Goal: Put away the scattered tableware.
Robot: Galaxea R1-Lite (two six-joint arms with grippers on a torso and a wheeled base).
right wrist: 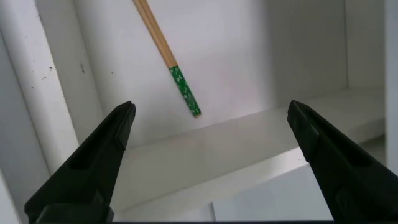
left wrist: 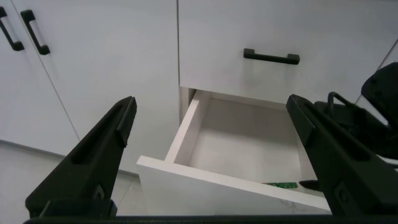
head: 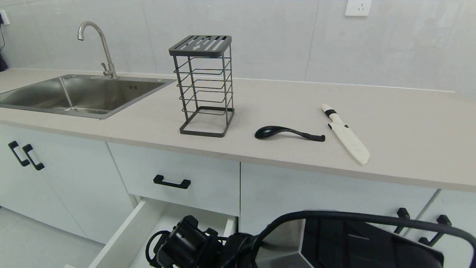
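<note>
Two pieces lie on the counter (head: 390, 111): a black spoon (head: 288, 133) at 3 o'clock of the wire rack (head: 204, 85), and a white knife (head: 346, 136) at 3 o'clock of the spoon. Chopsticks (right wrist: 180, 84) lie in the open drawer (left wrist: 186, 134) at the rack's 6 o'clock. The left gripper (left wrist: 210, 106) hangs before the drawer and the right gripper (right wrist: 210, 109) over the chopsticks, both spread wide and holding nothing.
</note>
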